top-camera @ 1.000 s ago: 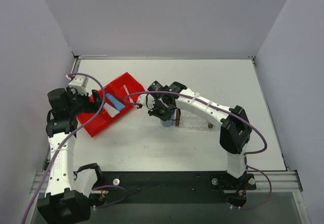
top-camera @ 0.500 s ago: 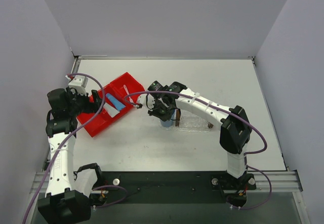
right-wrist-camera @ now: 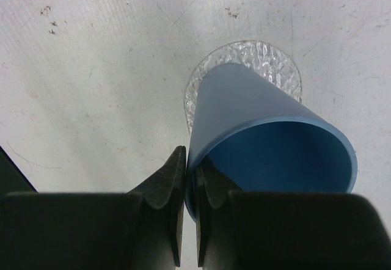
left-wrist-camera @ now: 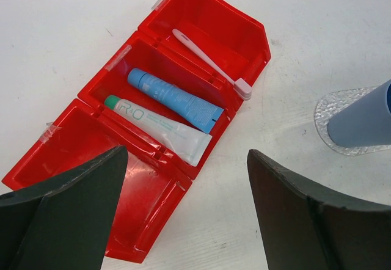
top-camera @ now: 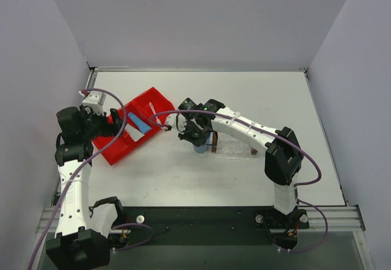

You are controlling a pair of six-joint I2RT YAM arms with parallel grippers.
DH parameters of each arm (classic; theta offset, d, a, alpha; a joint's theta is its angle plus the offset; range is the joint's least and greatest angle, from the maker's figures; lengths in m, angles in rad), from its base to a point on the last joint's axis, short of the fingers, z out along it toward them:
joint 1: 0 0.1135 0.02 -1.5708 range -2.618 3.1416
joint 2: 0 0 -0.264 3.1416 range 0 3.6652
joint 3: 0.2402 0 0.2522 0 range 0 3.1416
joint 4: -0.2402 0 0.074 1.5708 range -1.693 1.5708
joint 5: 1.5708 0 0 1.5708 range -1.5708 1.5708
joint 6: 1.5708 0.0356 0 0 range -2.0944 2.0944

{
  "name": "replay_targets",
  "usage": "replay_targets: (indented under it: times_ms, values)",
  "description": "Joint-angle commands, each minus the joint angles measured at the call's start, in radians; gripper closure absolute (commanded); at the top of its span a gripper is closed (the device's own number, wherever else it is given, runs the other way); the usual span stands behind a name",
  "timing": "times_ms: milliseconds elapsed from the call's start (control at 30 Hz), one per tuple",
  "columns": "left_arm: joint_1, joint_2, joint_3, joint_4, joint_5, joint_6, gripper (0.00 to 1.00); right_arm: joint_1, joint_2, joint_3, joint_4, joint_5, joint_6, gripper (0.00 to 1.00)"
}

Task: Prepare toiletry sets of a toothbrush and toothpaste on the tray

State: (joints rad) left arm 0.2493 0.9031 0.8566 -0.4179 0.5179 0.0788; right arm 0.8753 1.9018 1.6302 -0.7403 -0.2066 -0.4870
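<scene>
Over red bin (left-wrist-camera: 49, 151) | L tool (left-wrist-camera: 187, 153) wide | R tool (right-wrist-camera: 189, 159) pinching cup (right-wrist-camera: 269, 160) rim | tray (top-camera: 235, 148) part-hidden

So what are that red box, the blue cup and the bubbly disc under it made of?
Red bin: looks like rigid glossy plastic, with sharp moulded walls and shiny highlights. Blue cup: probably smooth plastic, thin-walled with a soft sheen. Mat: seemingly clear plastic or silicone, see-through with a pebbled texture.

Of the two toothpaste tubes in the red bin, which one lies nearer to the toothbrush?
The bright blue tube; it lies between the toothbrush and the whitish tube with the green cap.
</scene>
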Motion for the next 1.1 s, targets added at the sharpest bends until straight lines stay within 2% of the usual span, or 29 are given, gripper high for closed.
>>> replay_targets:
  times_ms: [0,400,800,1067]
  values:
    - [0.008,-0.015,0.002,0.004,0.030,-0.005,0.10,-0.010,0.003,-0.009,-0.014,-0.013,0.008,0.98]
    - [0.010,-0.016,0.002,0.002,0.033,-0.007,0.10,-0.013,0.003,-0.015,-0.008,-0.014,0.005,0.95]
    - [0.011,-0.018,-0.001,0.002,0.036,-0.005,0.10,-0.016,0.002,-0.020,-0.002,-0.002,0.005,0.83]
    - [0.016,-0.017,-0.002,0.004,0.047,-0.005,0.10,-0.018,-0.004,-0.020,0.004,0.012,-0.001,0.81]
